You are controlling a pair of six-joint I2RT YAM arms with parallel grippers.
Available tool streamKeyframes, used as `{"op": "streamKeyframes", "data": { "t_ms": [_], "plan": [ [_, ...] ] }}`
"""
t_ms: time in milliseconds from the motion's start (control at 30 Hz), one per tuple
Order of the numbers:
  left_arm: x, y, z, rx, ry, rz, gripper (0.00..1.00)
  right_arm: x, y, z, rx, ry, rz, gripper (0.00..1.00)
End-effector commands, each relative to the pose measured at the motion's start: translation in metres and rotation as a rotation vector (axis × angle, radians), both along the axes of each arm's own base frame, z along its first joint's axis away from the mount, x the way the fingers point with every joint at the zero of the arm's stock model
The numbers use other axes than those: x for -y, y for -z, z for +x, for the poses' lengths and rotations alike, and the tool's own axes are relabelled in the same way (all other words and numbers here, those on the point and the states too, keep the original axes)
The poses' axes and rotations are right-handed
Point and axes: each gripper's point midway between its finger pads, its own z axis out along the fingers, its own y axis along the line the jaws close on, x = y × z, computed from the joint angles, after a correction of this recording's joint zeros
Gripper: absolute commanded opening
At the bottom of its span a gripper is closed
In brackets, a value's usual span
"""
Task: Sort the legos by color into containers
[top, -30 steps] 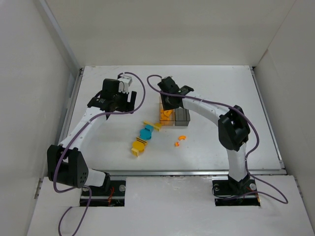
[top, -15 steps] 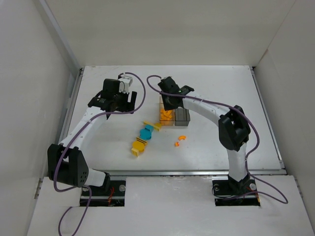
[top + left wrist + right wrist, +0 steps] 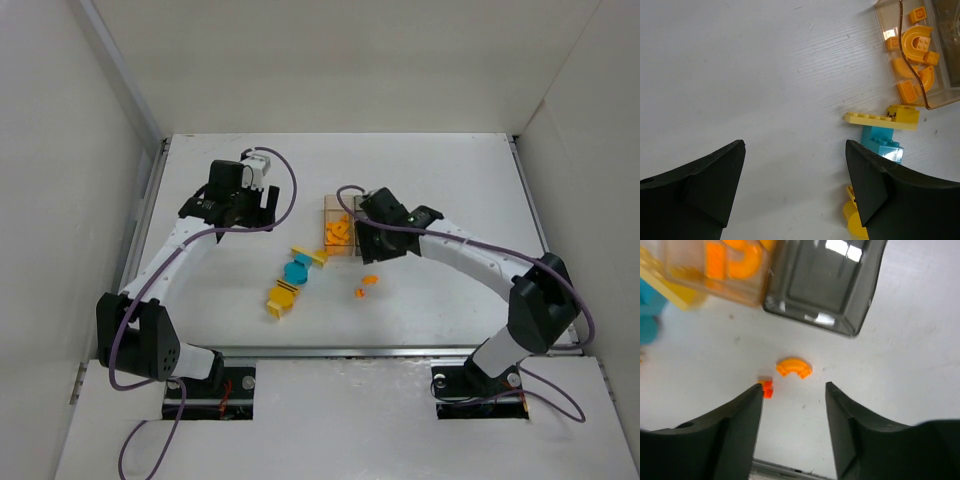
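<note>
Right hand (image 3: 794, 386): jaws spread wide, nothing in them. I hold it low with the gap facing the orange arch (image 3: 794, 367), which I judge to be my next pick.
Orange arch: loose on the table (image 3: 900, 365), just ahead of my fingertips.
Small orange piece (image 3: 767, 388): right at the tip of one finger, so a careless close could knock it away.
Containers: amber box (image 3: 725, 265) and grey box (image 3: 825, 285), joined, farther ahead beyond the arch. The amber one holds orange pieces; the grey one looks empty.
Left hand (image 3: 795, 145): wide open and empty over bare table, kept aside, I think, to leave the right hand room.
Yellow plate (image 3: 867, 118), teal brick (image 3: 881, 142): off one fingertip of the left hand, between it and the amber box.
Room: open table on both sides of the arch. The grey wall is ahead and the table's near edge close behind.
</note>
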Motion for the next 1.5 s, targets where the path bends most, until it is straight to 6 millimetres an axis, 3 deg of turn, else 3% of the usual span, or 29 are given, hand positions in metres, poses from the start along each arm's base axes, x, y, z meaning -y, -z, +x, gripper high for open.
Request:
{"op": "streamKeyframes", "data": {
  "t_ms": [0,100,267,433,800,1067,1300,1467],
  "plan": [
    [0.004,-0.021,0.001,0.057,0.011,-0.046,0.78,0.0,0.031,-0.027,-0.098,0.034,0.024,0.63],
    [0.005,-0.02,-0.002,0.056,0.017,-0.052,0.78,-0.01,0.039,-0.028,-0.095,0.046,0.05,0.73],
    [0.004,-0.025,-0.006,0.07,0.018,-0.056,0.78,-0.011,0.065,-0.027,-0.132,0.067,-0.007,0.74],
    [0.002,-0.028,-0.008,0.084,0.011,-0.053,0.78,-0.01,0.068,-0.02,-0.116,0.088,-0.022,0.62],
    [0.002,-0.03,-0.007,0.093,0.011,-0.055,0.78,-0.01,0.091,-0.02,-0.143,0.09,-0.057,0.62],
    [0.001,-0.027,-0.005,0.086,0.004,-0.047,0.78,-0.01,0.099,-0.016,-0.146,0.095,-0.071,0.43],
    [0.001,-0.027,-0.005,0.086,0.004,-0.047,0.78,-0.01,0.097,-0.019,-0.137,0.089,-0.075,0.32],
    [0.001,-0.027,-0.005,0.086,0.004,-0.047,0.78,-0.023,0.056,-0.029,-0.073,0.022,-0.096,0.32]
  ]
}}
